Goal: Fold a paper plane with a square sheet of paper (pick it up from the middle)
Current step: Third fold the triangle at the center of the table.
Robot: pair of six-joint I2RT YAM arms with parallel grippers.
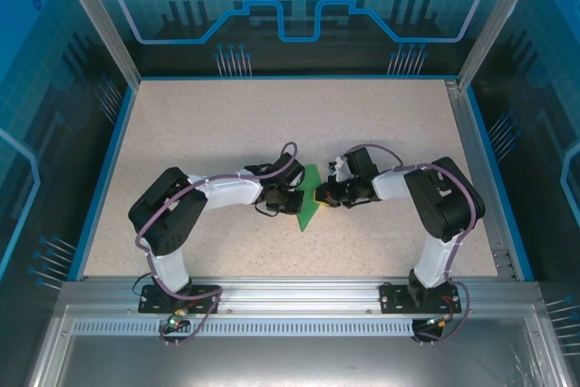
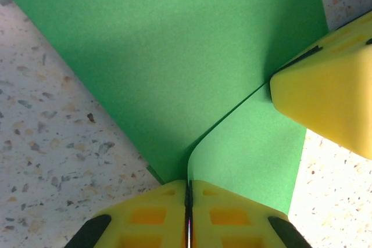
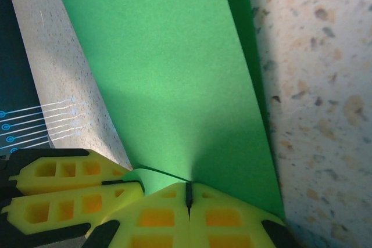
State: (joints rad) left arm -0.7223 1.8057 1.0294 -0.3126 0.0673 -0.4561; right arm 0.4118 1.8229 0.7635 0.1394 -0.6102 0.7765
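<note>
The square sheet of paper (image 1: 306, 213) is bright green and creased into a narrower pointed shape, lying between both arms at the table's middle. My left gripper (image 1: 300, 198) is slightly open on its left side; in the left wrist view the yellow fingers (image 2: 145, 216) are close together with a raised flap of the green paper (image 2: 174, 56) between them. My right gripper (image 1: 323, 195) is shut on the opposite side; in the right wrist view its fingers (image 3: 232, 219) close on a fold of the paper (image 3: 168, 74). The two grippers nearly touch. No paper plane shape shows.
The speckled beige table (image 1: 272, 124) is bounded by a blue rim (image 1: 107, 160) and aluminium frame posts (image 1: 95, 15). Open surface lies all round the arms. The right gripper's yellow fingers (image 2: 325, 85) show in the left wrist view.
</note>
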